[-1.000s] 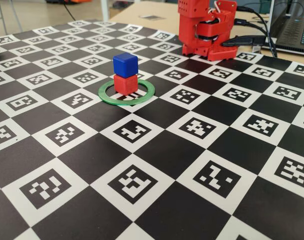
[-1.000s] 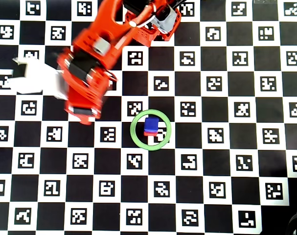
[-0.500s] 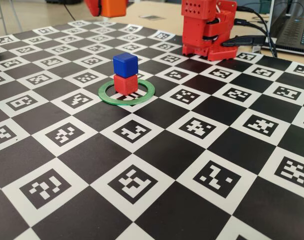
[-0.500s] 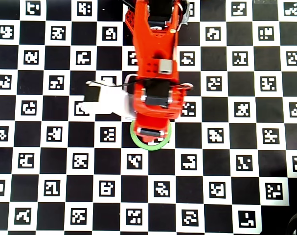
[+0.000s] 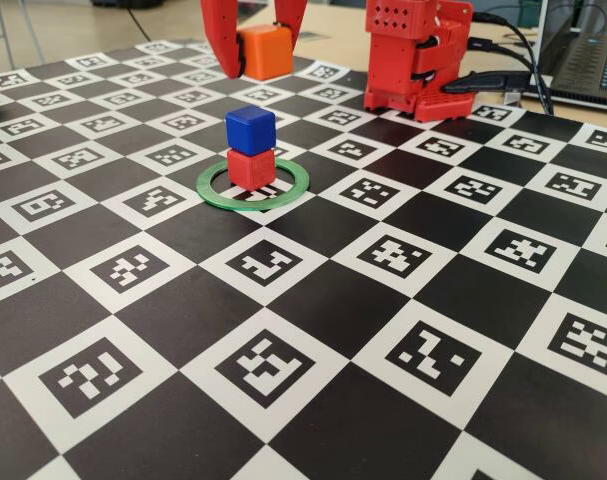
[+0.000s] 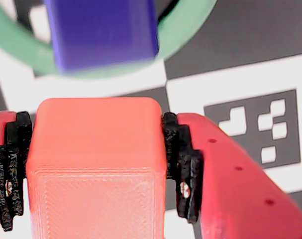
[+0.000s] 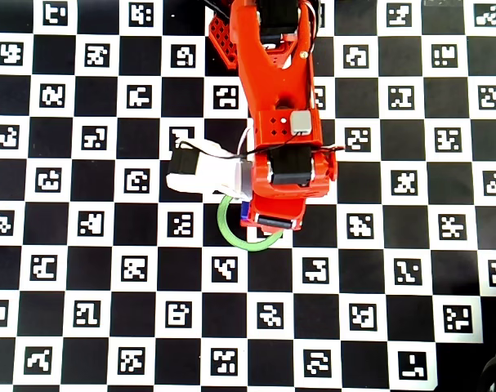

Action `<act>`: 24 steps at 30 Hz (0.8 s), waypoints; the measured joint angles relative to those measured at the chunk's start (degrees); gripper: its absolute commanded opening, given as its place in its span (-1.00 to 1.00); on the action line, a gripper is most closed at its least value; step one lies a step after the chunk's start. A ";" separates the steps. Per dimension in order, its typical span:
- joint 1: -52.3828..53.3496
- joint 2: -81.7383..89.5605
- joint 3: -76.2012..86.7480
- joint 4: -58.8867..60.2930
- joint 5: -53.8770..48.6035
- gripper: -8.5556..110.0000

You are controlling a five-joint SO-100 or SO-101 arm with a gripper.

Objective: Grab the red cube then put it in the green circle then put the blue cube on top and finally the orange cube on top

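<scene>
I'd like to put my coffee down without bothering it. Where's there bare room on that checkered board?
The near half of the checkered board in the fixed view is bare. It's crowded farther back: the blue cube on the red cube in the green circle, with the gripper holding the orange cube above.

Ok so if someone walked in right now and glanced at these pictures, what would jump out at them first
Probably the little tower: the blue cube sits on the red cube inside the green circle, in the middle of the black-and-white marker board. Next, the orange cube, which fills the wrist view, clamped between the arm's red fingers; in the fixed view it hangs in the air behind the tower.
</scene>
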 measured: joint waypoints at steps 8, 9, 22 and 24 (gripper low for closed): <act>5.19 0.00 3.43 -3.16 -3.43 -0.77; 5.54 0.18 3.96 -3.78 -3.60 -0.77; 5.36 8.26 8.53 -8.09 -4.75 -0.78; 4.83 8.26 9.14 -8.09 -4.75 -0.78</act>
